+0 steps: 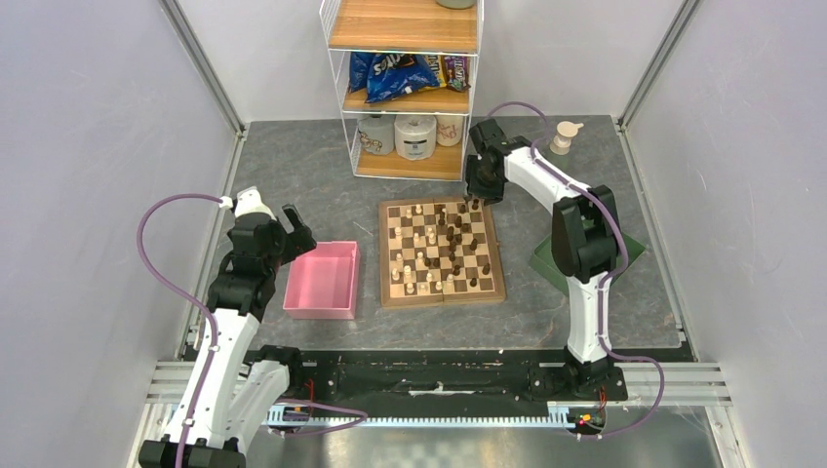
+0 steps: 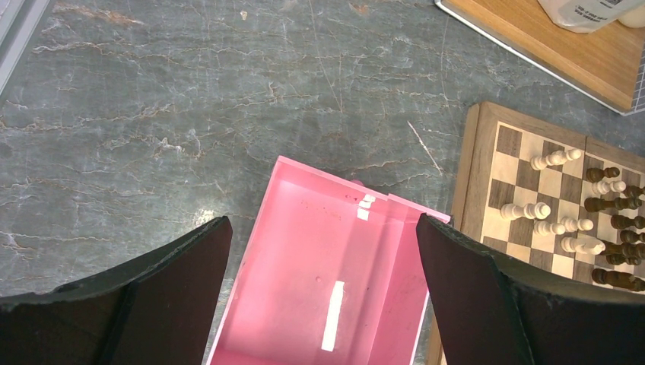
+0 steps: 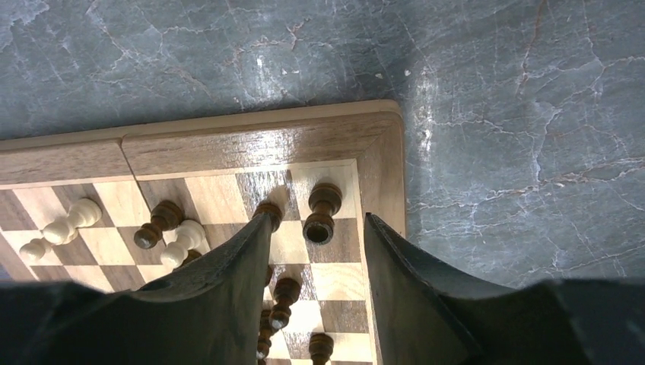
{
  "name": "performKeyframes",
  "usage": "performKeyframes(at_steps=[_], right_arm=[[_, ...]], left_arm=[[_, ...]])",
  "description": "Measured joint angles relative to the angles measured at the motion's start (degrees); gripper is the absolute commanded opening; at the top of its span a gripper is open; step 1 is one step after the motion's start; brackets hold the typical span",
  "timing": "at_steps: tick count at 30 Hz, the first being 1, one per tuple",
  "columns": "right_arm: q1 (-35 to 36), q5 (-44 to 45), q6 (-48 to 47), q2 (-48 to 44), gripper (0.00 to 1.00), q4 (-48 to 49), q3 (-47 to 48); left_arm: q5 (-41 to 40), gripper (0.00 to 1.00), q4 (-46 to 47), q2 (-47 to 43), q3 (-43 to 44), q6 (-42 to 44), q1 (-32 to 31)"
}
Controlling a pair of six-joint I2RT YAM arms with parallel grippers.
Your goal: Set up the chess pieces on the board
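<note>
the board (image 1: 441, 252) lies flat at the middle of the grey stone table (image 1: 312, 175), its sides turned slightly off the table's edges, with a seam in the far border. cream and dark chess pieces (image 1: 434, 244) are mixed across its squares rather than drawn up in ranks; most appear to stand upright, though whether any has toppled cannot be told from above. the right gripper (image 3: 319, 224) reaches down over the board's far right corner, its fingers (image 3: 251, 258) parted, and one dark piece (image 3: 322, 207) stands upright between them, touching neither. the left gripper (image 2: 323, 228) hangs with its jaws spread wide and nothing between them, over the pink tray (image 2: 297, 251), which sits just beside the board's left edge. a green tray (image 1: 541, 263) shows under the right arm, and a wire shelf (image 1: 405, 88) stands beyond the board.
</note>
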Motion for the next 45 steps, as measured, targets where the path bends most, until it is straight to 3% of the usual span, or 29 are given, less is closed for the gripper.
performKeyframes(at_steps=[13,26,35,45], right_arm=[[0.96,-2.60,0.90,-12.96,0.56,0.98,-8.48],[10.32,-2.71,1.46,-13.40,0.52,2.21,-8.81],[10.49,1.97,1.27,-13.60,0.52,2.25,-9.31],[10.38,5.09,2.01,-23.93,0.51,1.64,-19.69]], left_arm=[[0.00,0.99,0.00,0.20,0.00,-0.02,0.00],[0.00,0.99,-0.02,0.42,0.00,-0.02,0.00],[0.00,0.99,-0.02,0.39,0.00,-0.02,0.00],[0.00,0.99,-0.02,0.42,0.00,-0.02,0.00]])
